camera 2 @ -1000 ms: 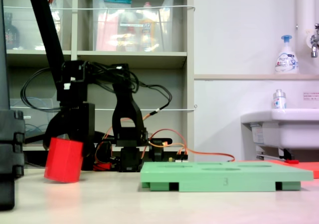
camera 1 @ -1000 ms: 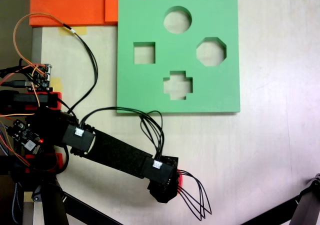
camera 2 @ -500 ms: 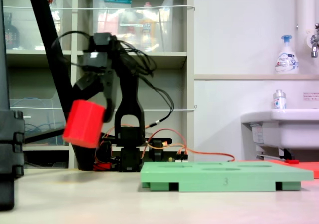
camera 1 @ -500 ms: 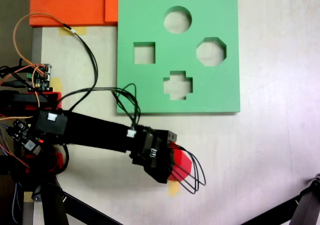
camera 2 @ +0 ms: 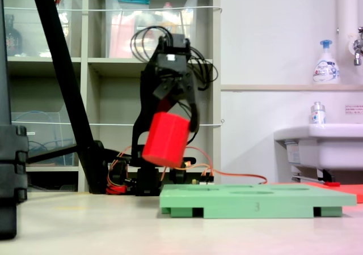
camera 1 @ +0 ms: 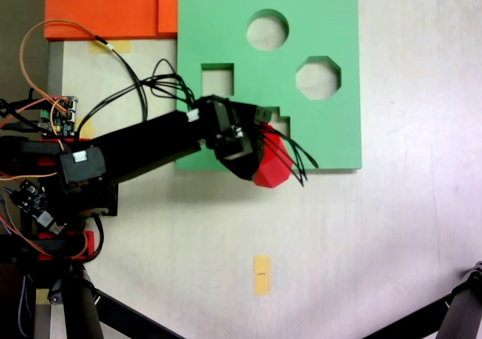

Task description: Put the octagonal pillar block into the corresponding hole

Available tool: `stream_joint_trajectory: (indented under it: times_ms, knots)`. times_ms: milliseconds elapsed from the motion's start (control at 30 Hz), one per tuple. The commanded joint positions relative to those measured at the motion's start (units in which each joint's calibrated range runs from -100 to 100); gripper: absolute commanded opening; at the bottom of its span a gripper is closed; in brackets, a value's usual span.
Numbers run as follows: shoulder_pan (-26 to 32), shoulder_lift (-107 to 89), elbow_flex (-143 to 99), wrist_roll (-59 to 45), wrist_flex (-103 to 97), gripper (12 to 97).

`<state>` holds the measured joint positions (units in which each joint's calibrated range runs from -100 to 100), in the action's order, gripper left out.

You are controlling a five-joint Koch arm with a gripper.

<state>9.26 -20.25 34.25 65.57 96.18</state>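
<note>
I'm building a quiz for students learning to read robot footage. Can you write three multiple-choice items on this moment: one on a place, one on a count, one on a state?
1. Where is the red block?
A. in a cutout
B. in the air, above the green board
C. on the sink

2. How many cutouts does the board have?
A. two
B. four
C. six

3. What is the gripper doing?
A. shut on the block
B. open and empty
C. resting on the table

Answers: 1 B, a side fixed view shows the block clear of the board's top. 2 B, round, square, octagonal and a partly covered one. 3 A, the block hangs between its jaws.
</note>
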Motion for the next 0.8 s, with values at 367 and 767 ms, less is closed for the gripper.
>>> stream_joint_trajectory:
  times_ms: [367,767]
  knots:
    - [3.57,8.65,7.43,5.03,-10.82,28.6]
    - [7.03,16.34,7.43,12.89,-31.04,28.6]
